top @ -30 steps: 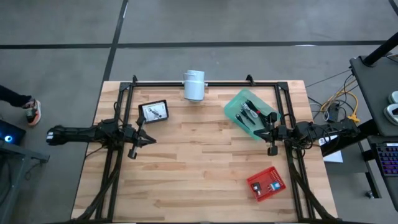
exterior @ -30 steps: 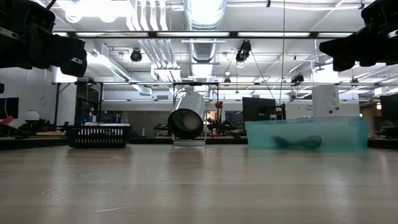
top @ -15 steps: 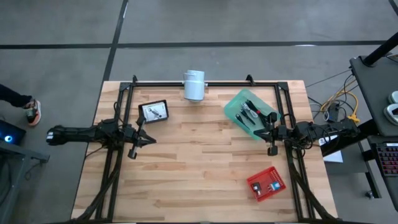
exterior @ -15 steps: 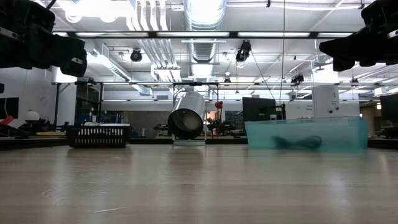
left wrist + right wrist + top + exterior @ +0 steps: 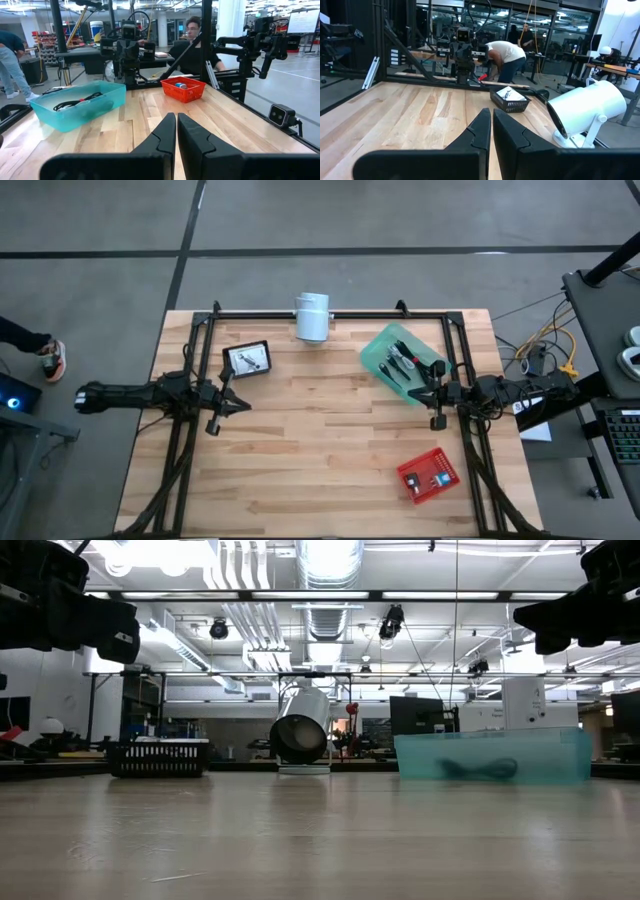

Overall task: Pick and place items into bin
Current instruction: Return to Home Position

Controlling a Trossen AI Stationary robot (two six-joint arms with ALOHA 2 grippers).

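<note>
A teal bin (image 5: 402, 363) holding thin black cords (image 5: 400, 366) rests on the table's far right; the left wrist view shows this bin (image 5: 80, 104) too. A small black tray (image 5: 247, 359) at far left holds white packaging with dark print. A red basket (image 5: 428, 474) at near right holds a small blue-and-silver item and a small dark item. My left gripper (image 5: 243, 407) hovers shut over the table's left side, just nearer than the black tray; its fingers (image 5: 176, 116) point at the right arm. My right gripper (image 5: 418, 392) hovers shut at the teal bin's near edge, fingers (image 5: 491, 111) pointing left.
A white cylindrical device (image 5: 312, 317) stands on a foot at the middle of the far edge. A black metal frame (image 5: 330, 313) runs around the table. Bare wood (image 5: 330, 430) lies between the two grippers. People show in the room beyond the table.
</note>
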